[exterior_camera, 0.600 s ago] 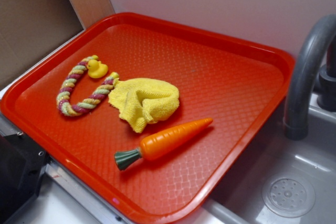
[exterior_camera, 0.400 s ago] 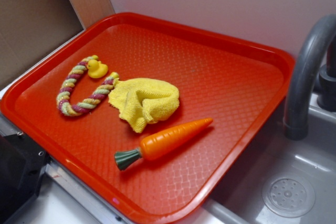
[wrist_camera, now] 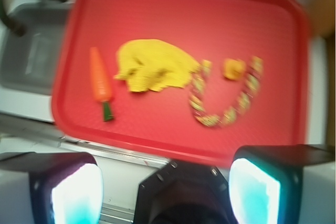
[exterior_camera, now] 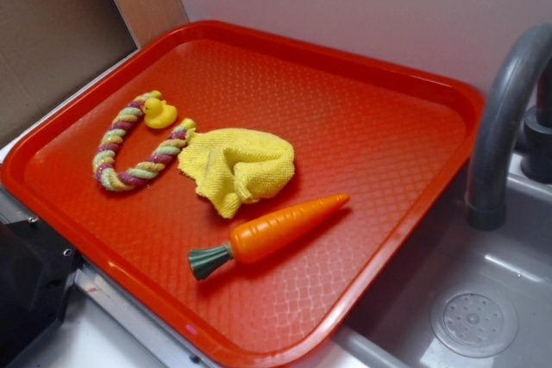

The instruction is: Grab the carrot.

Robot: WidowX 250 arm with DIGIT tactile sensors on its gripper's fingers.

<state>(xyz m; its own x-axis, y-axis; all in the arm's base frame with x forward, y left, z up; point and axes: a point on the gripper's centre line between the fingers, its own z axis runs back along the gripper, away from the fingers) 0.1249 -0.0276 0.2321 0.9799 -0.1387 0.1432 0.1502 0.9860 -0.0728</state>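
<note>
The orange carrot [exterior_camera: 285,225] lies flat on the red tray [exterior_camera: 362,127], its green stem end toward the tray's near rim and its tip pointing right and back. In the wrist view the carrot [wrist_camera: 100,80] shows at the left, far off. My gripper [wrist_camera: 165,187] is open, high above the counter in front of the tray, with nothing between its fingers [wrist_camera: 77,195]. The gripper does not show in the exterior view.
A crumpled yellow cloth [exterior_camera: 237,165] lies just behind the carrot. Left of it are a braided rope [exterior_camera: 129,148] in a U and a small yellow duck [exterior_camera: 159,113]. A grey sink [exterior_camera: 466,299] with a faucet [exterior_camera: 500,127] is to the right.
</note>
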